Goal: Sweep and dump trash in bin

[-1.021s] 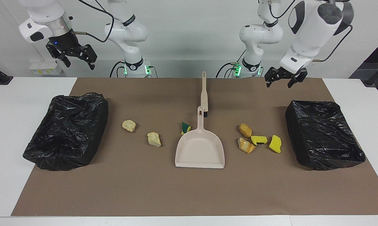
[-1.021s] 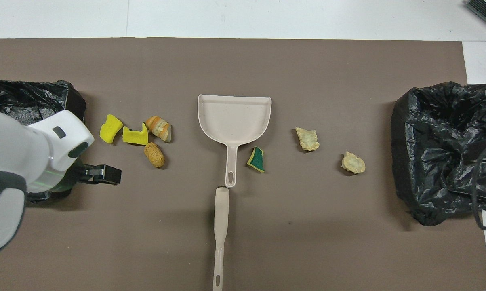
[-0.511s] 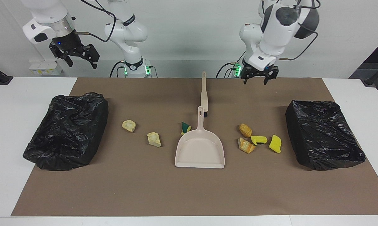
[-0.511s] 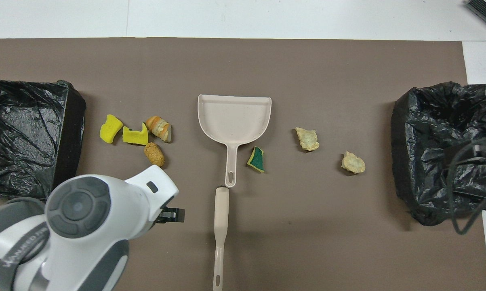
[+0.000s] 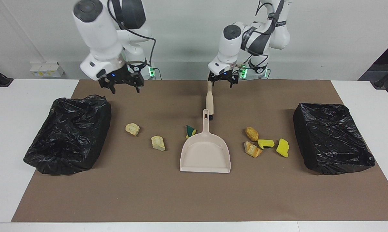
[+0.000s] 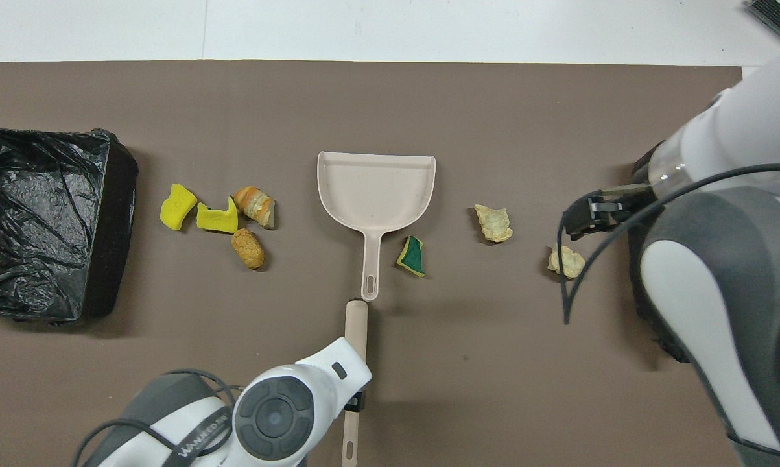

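Since the earlier frame the left hand point(image 5: 222, 82) has swung over the brush point(image 5: 209, 96) handle, fingers apart (right hand point(image 5: 122, 84) likewise spread, over the mat). Trash point(image 5: 266, 143) lies beside the dustpan point(image 5: 205, 149) on the counter point(image 5: 6, 135). Ideally descend centred on the handle before closing.

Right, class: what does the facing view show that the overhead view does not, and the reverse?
Facing only: the whole crumpled bin. Overhead only: the hole in the brush's handle end. Both: the dustpan, seven trash lumps, both grippers and the boxy bin.
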